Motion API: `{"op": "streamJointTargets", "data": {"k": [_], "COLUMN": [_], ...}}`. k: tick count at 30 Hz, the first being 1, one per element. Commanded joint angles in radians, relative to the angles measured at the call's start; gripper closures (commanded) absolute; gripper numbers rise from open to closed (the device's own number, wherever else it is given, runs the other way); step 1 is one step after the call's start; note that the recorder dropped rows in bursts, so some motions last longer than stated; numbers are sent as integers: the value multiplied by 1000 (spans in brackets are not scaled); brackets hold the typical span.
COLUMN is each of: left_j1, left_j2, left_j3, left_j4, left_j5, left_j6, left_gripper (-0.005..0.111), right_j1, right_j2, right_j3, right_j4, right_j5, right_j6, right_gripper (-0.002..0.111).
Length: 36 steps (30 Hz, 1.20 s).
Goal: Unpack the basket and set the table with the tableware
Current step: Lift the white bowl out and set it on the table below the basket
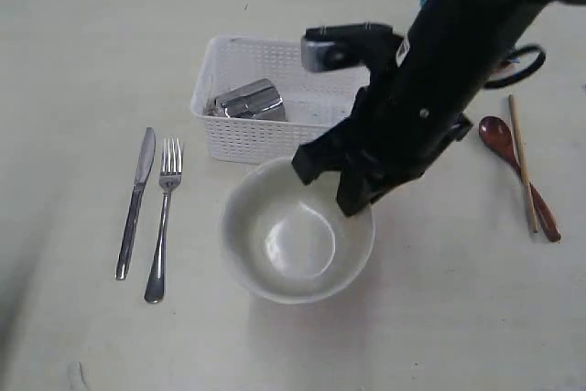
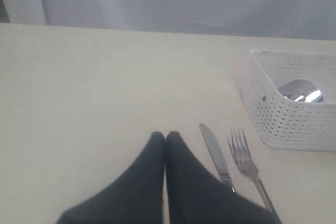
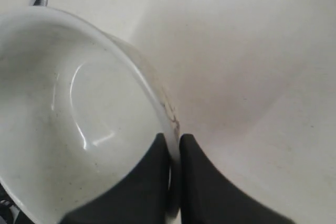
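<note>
The cream bowl is in front of the white basket. My right gripper is shut on the bowl's rim, one finger inside and one outside. A steel mug lies on its side in the basket. The knife and fork lie side by side on the table, left of the bowl. My left gripper is shut and empty, held well above table height. The small brown plate is mostly hidden behind my right arm.
A reddish-brown wooden spoon and wooden chopsticks lie together on the right of the table. The right arm hides the basket's right end. A grey wall runs behind the table's far edge.
</note>
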Motion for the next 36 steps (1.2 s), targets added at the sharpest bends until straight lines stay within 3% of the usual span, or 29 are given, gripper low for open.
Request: {"op": "streamJointTargets", "data": {"k": [1, 11, 16, 22, 23, 27, 29, 36], "left_j1": [-5, -5, -5, -5, -5, -5, -5, -5], "left_j2": [-4, -4, -4, -4, -4, -4, -4, -4], "left_j3": [4, 4, 4, 4, 4, 4, 4, 4], "left_j4": [1, 1, 1, 1, 1, 1, 1, 1], "left_j5": [-2, -2, -2, -2, -2, -2, -2, -2], "left_j6": [3, 3, 3, 3, 3, 3, 3, 3], "left_gripper": [107, 107, 107, 107, 107, 107, 107, 107], "right_j1": [-2, -10, -82, -98, -98, -98, -98, -136], "right_j2": [60, 243, 259, 259, 259, 259, 250, 148], "right_j3": [58, 43, 11, 11, 11, 11, 3, -129], "right_j4": [149, 222, 247, 238, 238, 238, 238, 220], "right_j5": [-117, -303, -303, -302, -302, -296, -288, -153], "right_j6": [-133, -185, -183, -182, -182, -182, -182, -182], "right_gripper": [109, 109, 109, 108, 104, 69, 60, 59]}}
